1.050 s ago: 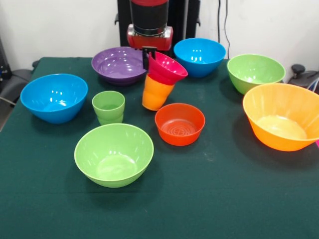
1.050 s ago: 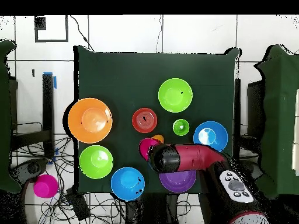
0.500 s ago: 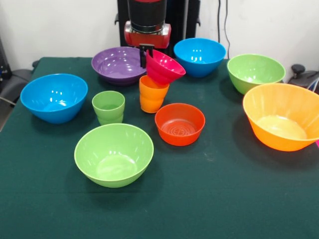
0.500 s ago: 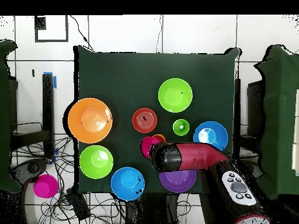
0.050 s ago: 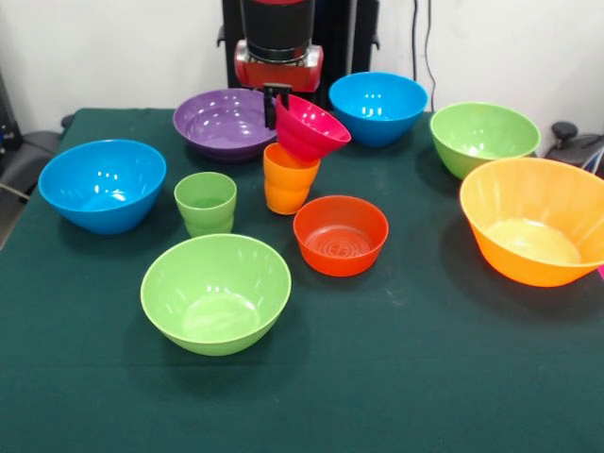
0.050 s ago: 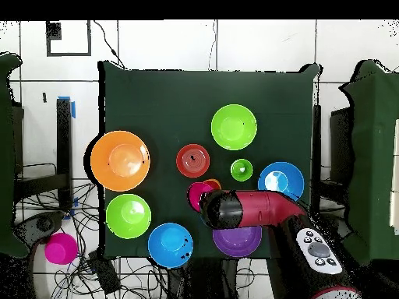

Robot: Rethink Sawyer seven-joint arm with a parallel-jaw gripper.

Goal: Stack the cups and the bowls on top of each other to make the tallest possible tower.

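My gripper (image 5: 275,106) is shut on the rim of the small magenta bowl (image 5: 312,127), which hangs tilted with its underside at the mouth of the orange cup (image 5: 289,178). That cup stands upright on the green cloth. The light green cup (image 5: 205,201) is to its left. Around them sit the orange-red bowl (image 5: 340,233), purple bowl (image 5: 222,121), two blue bowls (image 5: 377,104) (image 5: 102,184), two light green bowls (image 5: 215,291) (image 5: 483,135) and the large orange bowl (image 5: 538,219). From overhead the arm (image 6: 249,209) hides the gripper; the magenta bowl (image 6: 196,193) shows beside it.
The table's edges lie close behind the purple bowl and back blue bowl and beside the large orange bowl. A magenta round object (image 6: 60,248) lies off the table among cables in the overhead view.
The orange cup, tilted and lifted under the magenta bowl a second ago, has dropped to stand upright on the cloth. The gripper and bowl rose slightly, then held still.
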